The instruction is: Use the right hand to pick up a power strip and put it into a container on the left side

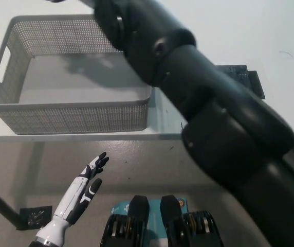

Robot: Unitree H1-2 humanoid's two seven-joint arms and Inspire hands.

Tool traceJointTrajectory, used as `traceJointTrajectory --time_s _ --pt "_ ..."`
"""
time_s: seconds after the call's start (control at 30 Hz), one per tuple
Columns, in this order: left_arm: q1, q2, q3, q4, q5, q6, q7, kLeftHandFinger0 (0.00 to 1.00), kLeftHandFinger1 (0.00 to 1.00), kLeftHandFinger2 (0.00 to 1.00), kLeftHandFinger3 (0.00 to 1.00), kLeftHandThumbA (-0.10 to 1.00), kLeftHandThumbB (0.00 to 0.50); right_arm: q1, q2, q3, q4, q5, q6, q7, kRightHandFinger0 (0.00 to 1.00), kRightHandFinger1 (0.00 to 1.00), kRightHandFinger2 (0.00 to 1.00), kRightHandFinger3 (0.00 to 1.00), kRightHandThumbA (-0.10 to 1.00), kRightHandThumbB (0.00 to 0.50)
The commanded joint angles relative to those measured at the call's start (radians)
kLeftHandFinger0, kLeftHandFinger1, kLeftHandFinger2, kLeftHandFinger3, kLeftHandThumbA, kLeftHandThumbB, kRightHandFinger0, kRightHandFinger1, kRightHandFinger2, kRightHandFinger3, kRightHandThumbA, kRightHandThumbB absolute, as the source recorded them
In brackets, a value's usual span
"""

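Nearest me, my white left robot hand (88, 181) hangs below the tabletop (198, 25) edge, fingers spread, holding nothing. My black right arm (188, 98) sweeps across above the grey mesh basket (70, 116), a perforated plastic tub with a cut-out handle. I judge this the carry-over step. My right robot hand is out of frame, and so is any power strip. Next: lower over the smooth basket floor and release.

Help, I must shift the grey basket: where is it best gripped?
Probably take the basket by the handle slot in its left end wall, from the left: fingers can hook through it, and the black right arm covers the far right corner.
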Motion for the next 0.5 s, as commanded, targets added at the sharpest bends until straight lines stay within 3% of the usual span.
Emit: traceJointTrajectory --time_s 0.0,0.03,0.07,0.1,0.13,0.17,0.23,0.37,0.47 --pt "-0.01 0.015 -0.006 -0.038 -0.011 -0.024 -0.022 1.0 1.0 1.0 1.0 1.0 0.209 -0.109 0.03 -0.011 -0.019 0.016 0.0 -0.051 0.0 0.13 0.71 0.58 -0.1 0.267" --pt "-0.011 0.016 -0.007 -0.041 -0.008 -0.02 -0.024 1.0 1.0 1.0 1.0 1.0 0.208 -0.106 0.032 -0.014 -0.018 0.02 0.007 -0.045 0.0 0.13 0.66 0.58 -0.1 0.27" --pt "-0.012 0.017 -0.007 -0.042 0.0 -0.021 -0.022 1.0 1.0 1.0 1.0 1.0 0.213 -0.105 0.035 -0.019 -0.012 0.028 0.035 0.026 0.24 0.38 0.83 0.82 -0.06 0.281" --pt "-0.014 0.017 -0.008 -0.042 -0.002 -0.021 -0.025 1.0 1.0 1.0 1.0 1.0 0.212 -0.106 0.036 -0.031 -0.008 0.044 0.063 0.101 0.42 0.62 1.0 1.0 0.12 0.328" --pt "-0.018 0.016 -0.011 -0.039 -0.002 -0.024 -0.028 1.0 1.0 1.0 1.0 1.0 0.207 -0.104 0.034 -0.043 -0.005 0.059 0.082 0.153 0.65 0.86 1.0 1.0 0.24 0.359" --pt "-0.018 0.018 -0.012 -0.038 0.0 -0.026 -0.03 1.0 1.0 1.0 1.0 1.0 0.21 -0.099 0.033 -0.052 -0.005 0.067 0.088 0.181 0.98 1.0 1.0 1.0 0.3 0.39" --pt "-0.024 0.022 -0.017 -0.038 0.001 -0.022 -0.038 1.0 1.0 1.0 1.0 1.0 0.21 -0.078 0.022 -0.059 -0.004 0.069 0.086 0.221 1.0 1.0 1.0 1.0 0.37 0.41" --pt "-0.029 0.023 -0.022 -0.049 -0.004 -0.004 -0.049 1.0 1.0 1.0 1.0 1.0 0.215 -0.059 0.004 -0.055 -0.005 0.061 0.088 0.253 1.0 1.0 1.0 1.0 0.5 0.388" --pt "-0.035 0.023 -0.023 -0.054 -0.006 0.006 -0.054 1.0 1.0 1.0 1.0 1.0 0.213 -0.054 -0.007 -0.044 -0.006 0.053 0.091 0.26 1.0 1.0 1.0 1.0 0.53 0.391"
